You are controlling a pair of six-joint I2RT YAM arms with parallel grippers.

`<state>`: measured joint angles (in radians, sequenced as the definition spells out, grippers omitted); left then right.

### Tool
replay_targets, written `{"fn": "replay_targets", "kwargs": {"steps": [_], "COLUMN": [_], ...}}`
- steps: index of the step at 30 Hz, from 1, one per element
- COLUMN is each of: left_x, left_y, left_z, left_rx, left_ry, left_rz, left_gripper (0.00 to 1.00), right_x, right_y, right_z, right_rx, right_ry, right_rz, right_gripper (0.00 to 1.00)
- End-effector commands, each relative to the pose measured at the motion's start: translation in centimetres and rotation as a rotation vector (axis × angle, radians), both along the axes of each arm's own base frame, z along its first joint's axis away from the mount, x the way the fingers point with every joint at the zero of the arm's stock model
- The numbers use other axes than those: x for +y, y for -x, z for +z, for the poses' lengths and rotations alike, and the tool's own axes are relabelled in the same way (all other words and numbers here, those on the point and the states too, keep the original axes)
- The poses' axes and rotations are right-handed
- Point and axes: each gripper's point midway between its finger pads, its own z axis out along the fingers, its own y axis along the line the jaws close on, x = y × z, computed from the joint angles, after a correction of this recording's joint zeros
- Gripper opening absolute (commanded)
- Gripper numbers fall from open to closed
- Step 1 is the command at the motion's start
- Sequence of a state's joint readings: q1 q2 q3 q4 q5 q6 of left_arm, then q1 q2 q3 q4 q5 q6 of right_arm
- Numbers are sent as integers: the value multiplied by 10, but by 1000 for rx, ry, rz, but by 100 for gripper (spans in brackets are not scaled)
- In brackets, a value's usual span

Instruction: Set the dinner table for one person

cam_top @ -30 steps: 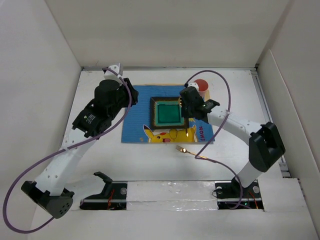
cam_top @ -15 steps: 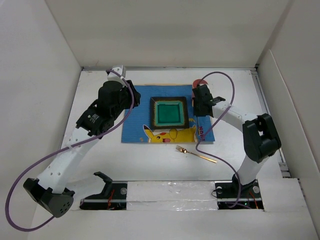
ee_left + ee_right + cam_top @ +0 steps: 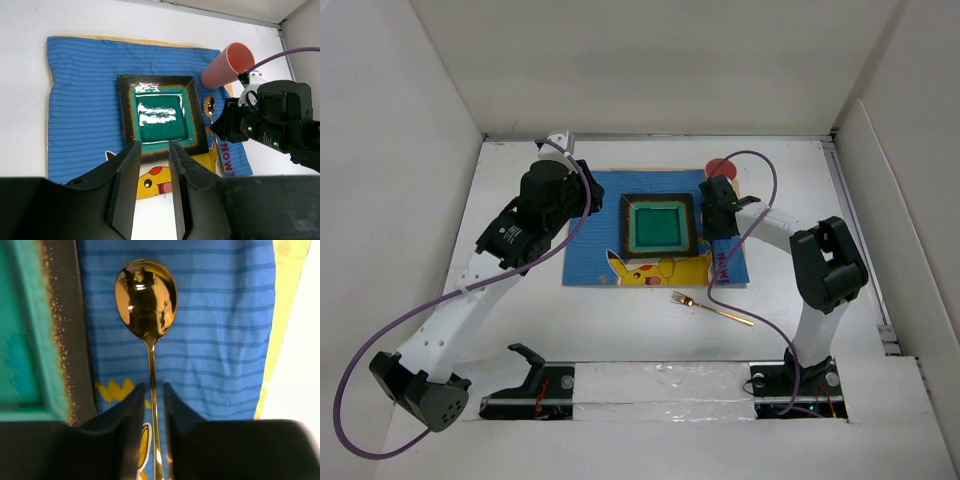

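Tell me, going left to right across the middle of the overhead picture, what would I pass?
left gripper → green square plate → right gripper → right arm's black elbow

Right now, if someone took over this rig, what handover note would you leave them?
Grippers: left gripper open and empty, hovering over the placemat. The right gripper is open, jaws slightly apart either side of the spoon handle, not clamping it.
Things: the plate sits mid-placemat on the dinner table. The spoon lies on the placemat to the plate's right, and the cup is at the placemat's far right corner. The fork is on bare table near the placemat's near edge.
Done: plate, spoon and cup look placed.
Left: probably lift the right gripper clear, then bring the fork beside the plate.
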<state>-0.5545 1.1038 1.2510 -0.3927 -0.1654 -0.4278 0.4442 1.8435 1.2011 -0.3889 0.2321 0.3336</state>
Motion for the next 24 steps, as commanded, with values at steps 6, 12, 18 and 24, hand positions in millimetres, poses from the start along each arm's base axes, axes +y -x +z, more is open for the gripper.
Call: {"fn": "replay_targets", "kwargs": {"steps": [6,12,18,24], "left_x": [-2,6,9,11], "left_y": [-1,-3,-8,-10], "left_z": [7,23,42,58], "left_rx": [-25,-65,-104,-141], "left_ry": [19,-3,-18,-21], "left_rz": [-3,20,38,41], "left_gripper": [26,27,27,27], "right_x": [-2,29,38,45], "right_y": [-6,89,197,226], "right_z": [64,97,55,43], "right_rx": [-133,-100,162,294], "right_ry": [-64,-220,-200,-16], "right_rz": [-38,153,246,318], "right_gripper": [53,8,24,65]}}
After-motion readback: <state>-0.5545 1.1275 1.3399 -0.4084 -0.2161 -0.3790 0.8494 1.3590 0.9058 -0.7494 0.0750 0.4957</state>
